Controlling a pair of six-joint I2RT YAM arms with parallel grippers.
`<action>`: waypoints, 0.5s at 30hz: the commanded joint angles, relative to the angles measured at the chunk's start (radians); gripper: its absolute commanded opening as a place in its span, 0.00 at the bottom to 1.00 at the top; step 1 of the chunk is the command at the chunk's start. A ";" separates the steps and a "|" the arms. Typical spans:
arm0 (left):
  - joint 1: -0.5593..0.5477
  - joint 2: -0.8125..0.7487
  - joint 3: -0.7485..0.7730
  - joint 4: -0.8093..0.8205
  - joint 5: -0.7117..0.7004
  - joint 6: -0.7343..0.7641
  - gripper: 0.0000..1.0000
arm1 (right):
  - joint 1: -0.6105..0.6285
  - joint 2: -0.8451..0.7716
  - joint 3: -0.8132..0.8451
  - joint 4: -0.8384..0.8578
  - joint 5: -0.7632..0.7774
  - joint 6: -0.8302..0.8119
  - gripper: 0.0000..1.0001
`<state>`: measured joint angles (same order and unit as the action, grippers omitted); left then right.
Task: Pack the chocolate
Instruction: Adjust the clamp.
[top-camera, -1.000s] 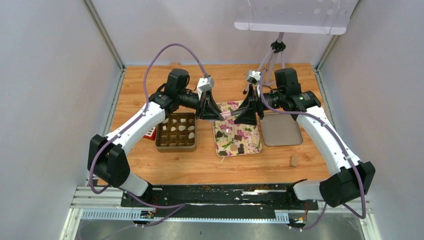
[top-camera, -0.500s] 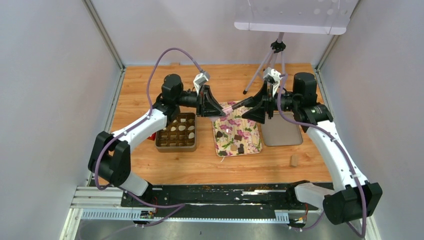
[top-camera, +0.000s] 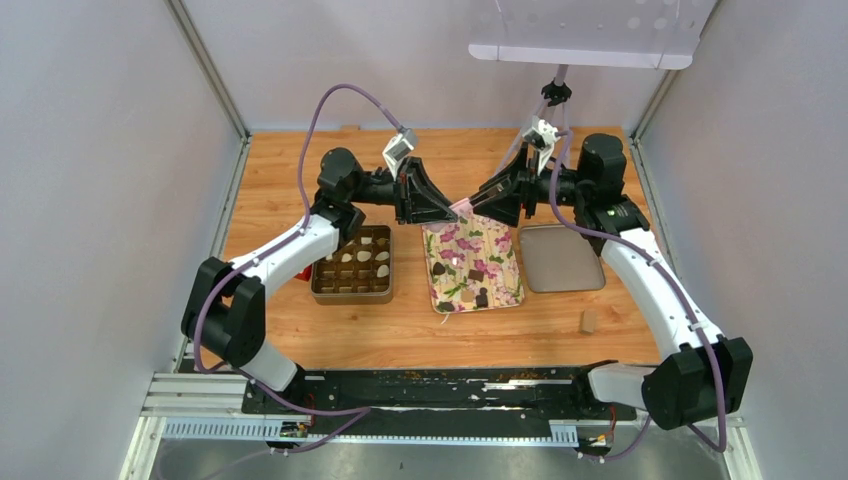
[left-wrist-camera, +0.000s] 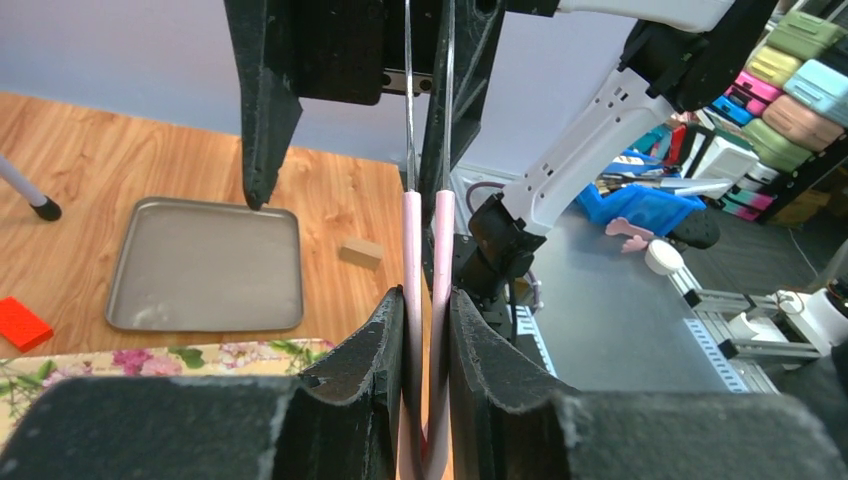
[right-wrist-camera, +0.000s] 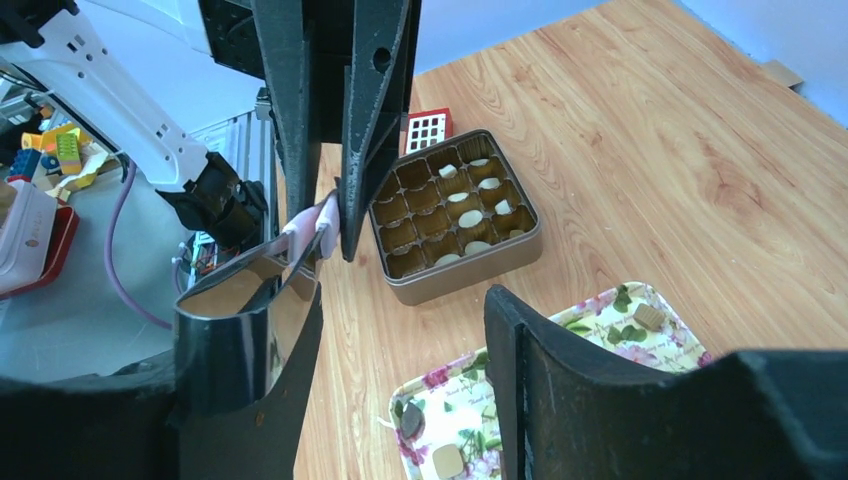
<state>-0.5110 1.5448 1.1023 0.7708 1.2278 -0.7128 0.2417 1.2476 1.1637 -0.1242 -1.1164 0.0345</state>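
left end effector (left-wrist-camera: 428, 305) clamps pink tongs (left-wrist-camera: 412, 240), right end effector (right-wrist-camera: 395, 300) gapes; chocolate (right-wrist-camera: 470, 217) is small brown, cream, tan bites.

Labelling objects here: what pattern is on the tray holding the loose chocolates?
The tray has a pink-and-green floral print, clearest in the top view.

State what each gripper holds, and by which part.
Left fingers pinch the tongs by their pink end. Right fingers stand open at the metal end, holding nothing.
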 joint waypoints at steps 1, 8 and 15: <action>-0.004 0.015 0.049 0.050 -0.001 -0.013 0.18 | 0.022 0.017 0.043 0.116 -0.003 0.066 0.59; -0.003 0.033 0.049 0.025 -0.024 0.008 0.17 | 0.043 0.005 0.053 0.075 -0.043 0.054 0.54; -0.003 0.047 0.053 0.022 -0.031 0.007 0.17 | 0.047 -0.008 0.048 0.061 -0.033 0.052 0.52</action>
<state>-0.5110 1.5871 1.1080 0.7742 1.2098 -0.7162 0.2836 1.2678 1.1721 -0.0845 -1.1370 0.0776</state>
